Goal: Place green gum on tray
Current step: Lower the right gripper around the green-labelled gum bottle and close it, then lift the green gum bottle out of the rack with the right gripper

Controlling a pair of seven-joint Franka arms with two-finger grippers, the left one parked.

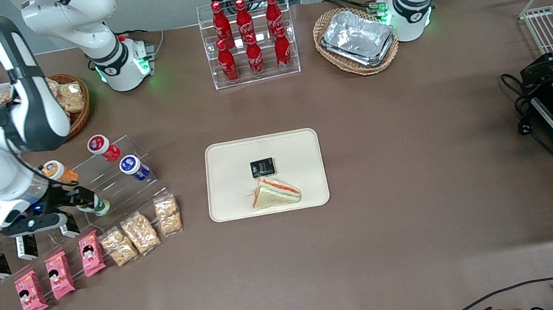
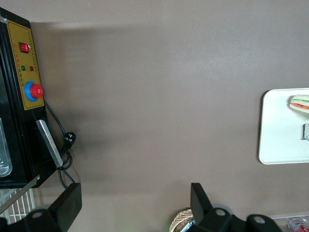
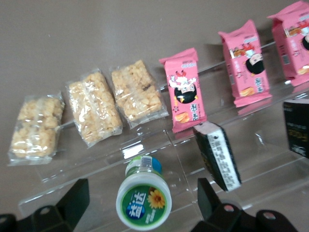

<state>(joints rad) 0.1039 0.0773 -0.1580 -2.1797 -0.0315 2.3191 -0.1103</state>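
Observation:
The green gum [image 1: 100, 207] is a small green bottle with a white lid. It stands upright on the clear acrylic step stand [image 1: 118, 185] at the working arm's end of the table. In the right wrist view its lid and green label [image 3: 144, 200] face the camera. My right gripper [image 1: 81, 200] is open above it. The two black fingers [image 3: 75, 200] stand higher than the bottle, not touching. The cream tray [image 1: 225, 154] lies at the table's middle, holding a sandwich [image 1: 274, 192] and a small black packet [image 1: 262, 167]. The tray also shows in the left wrist view [image 2: 280, 140].
On the same stand are an orange bottle [image 1: 58, 170], a red one [image 1: 102, 146] and a blue one [image 1: 133, 166]. Black boxes [image 3: 218, 154], pink snack packs [image 1: 59, 274] and rice-cracker bags [image 1: 140, 232] lie nearer the front camera. Cola bottles [image 1: 249, 40] and foil trays [image 1: 358, 38] stand farther away.

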